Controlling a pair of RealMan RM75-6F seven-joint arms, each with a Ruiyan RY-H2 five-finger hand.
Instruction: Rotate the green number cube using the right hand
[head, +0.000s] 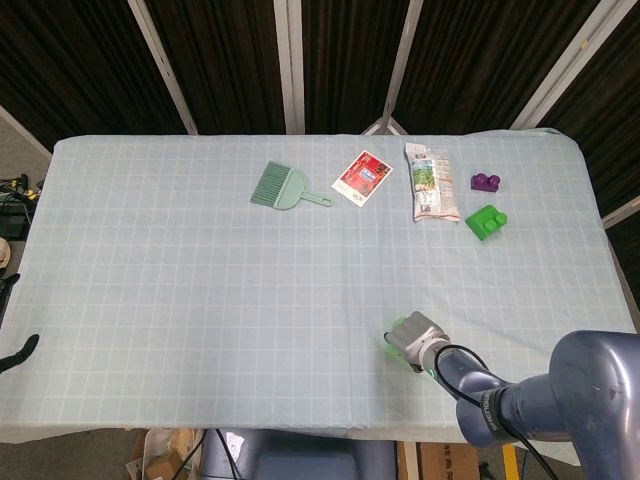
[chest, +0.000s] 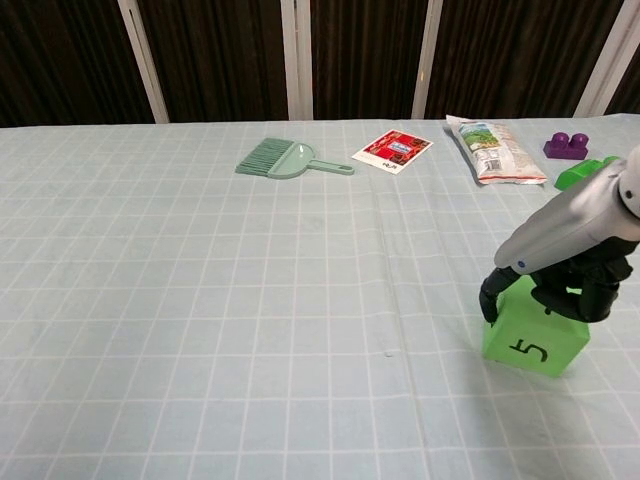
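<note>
Your right hand (chest: 565, 270) sits at the lower right of the chest view, its dark fingers (chest: 490, 297) curled over the top of the green number cube (chest: 532, 338) and gripping it. The cube rests on the table (chest: 200, 300), its "5" face toward the camera.

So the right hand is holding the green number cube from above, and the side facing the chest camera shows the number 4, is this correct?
Not quite: the face of the green number cube turned to the chest camera shows a 5, not a 4, as the chest view makes plain. The rest holds: the right hand grips the cube from above.
</note>
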